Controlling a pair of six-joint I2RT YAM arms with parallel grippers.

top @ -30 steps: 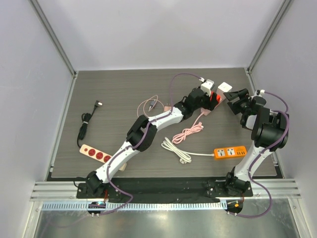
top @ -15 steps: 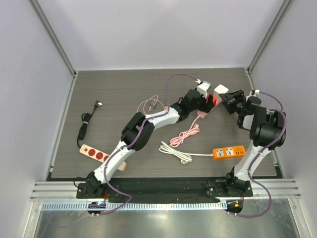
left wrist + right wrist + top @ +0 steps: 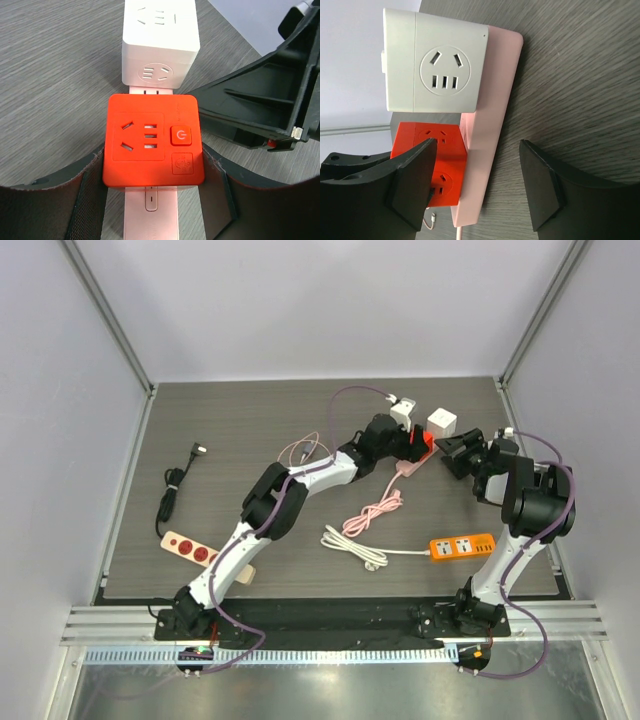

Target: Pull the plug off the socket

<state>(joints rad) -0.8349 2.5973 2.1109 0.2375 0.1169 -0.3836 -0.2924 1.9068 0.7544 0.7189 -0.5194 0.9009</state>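
A dark wood-grain tabletop (image 3: 240, 420) is seen. At its left, a black cable (image 3: 176, 485) is laid, with a white power strip (image 3: 193, 551) with red sockets nearer. Mid-table, a white cord (image 3: 352, 545) runs to an orange power strip (image 3: 465, 546) at near right. A pink power strip (image 3: 405, 468) rests far right.
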